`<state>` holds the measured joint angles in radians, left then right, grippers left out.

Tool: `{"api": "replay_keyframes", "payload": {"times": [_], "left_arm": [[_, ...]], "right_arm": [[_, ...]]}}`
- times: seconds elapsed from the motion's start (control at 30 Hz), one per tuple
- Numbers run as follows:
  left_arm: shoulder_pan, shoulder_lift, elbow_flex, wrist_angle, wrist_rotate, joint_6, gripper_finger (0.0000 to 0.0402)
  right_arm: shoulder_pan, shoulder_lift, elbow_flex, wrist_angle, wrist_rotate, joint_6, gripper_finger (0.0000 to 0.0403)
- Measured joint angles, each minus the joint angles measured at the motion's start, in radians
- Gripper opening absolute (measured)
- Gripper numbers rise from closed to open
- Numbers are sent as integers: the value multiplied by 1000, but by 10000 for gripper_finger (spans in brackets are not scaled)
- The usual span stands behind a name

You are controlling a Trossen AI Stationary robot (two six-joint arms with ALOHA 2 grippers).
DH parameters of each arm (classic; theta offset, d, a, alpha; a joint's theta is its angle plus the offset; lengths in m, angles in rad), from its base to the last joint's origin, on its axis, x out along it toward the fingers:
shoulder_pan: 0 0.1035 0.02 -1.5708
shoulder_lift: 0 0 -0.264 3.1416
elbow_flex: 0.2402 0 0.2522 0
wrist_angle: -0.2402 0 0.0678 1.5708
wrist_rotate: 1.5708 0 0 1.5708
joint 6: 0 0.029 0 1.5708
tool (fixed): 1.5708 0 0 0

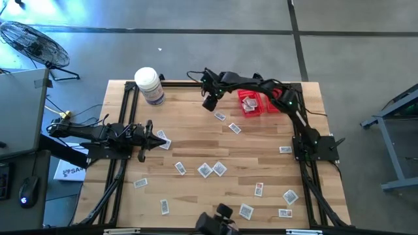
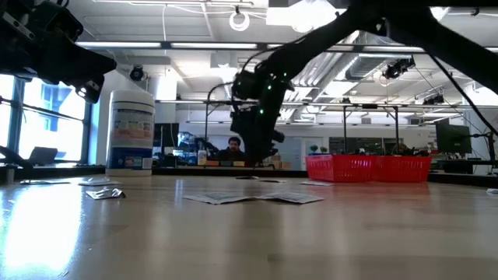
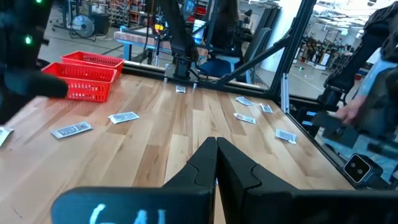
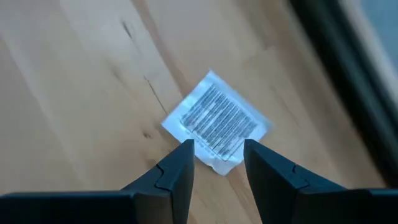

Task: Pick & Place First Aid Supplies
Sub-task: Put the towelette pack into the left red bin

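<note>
Right gripper (image 4: 217, 158) poised low over a barcoded packet (image 4: 216, 119) lying flat on the table (image 1: 196, 140) near the far edge, left of the red basket (image 1: 256, 104); fingers apart, straddling one corner. Probably featherlight, thin, limp and slick: best pinched by that raised corner or edge. Left gripper (image 3: 216, 163) closed, empty, parked at the left side.

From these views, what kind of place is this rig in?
Likely a robotics lab or workshop: a concrete floor around the wooden table, open ceiling with exposed ducts, and benches with equipment behind.
</note>
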<state>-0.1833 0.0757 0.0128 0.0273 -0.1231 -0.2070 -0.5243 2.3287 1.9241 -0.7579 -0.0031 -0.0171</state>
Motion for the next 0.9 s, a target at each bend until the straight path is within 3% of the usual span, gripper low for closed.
{"api": "replay_keyframes", "payload": {"times": [0.17, 0.5, 0.63, 0.9], "left_arm": [[0, 0, 0, 0, 0, 0, 1], [0, 0, 0, 0, 0, 0, 1], [0, 0, 0, 0, 0, 0, 1], [0, 0, 0, 0, 0, 0, 1]], "right_arm": [[-6, 27, -3, -40, -30, -86, 134], [28, 26, -3, -149, 14, -195, 134], [65, 22, 14, -160, 88, -203, 134], [136, 19, 40, -82, 268, 260, 134]]}}
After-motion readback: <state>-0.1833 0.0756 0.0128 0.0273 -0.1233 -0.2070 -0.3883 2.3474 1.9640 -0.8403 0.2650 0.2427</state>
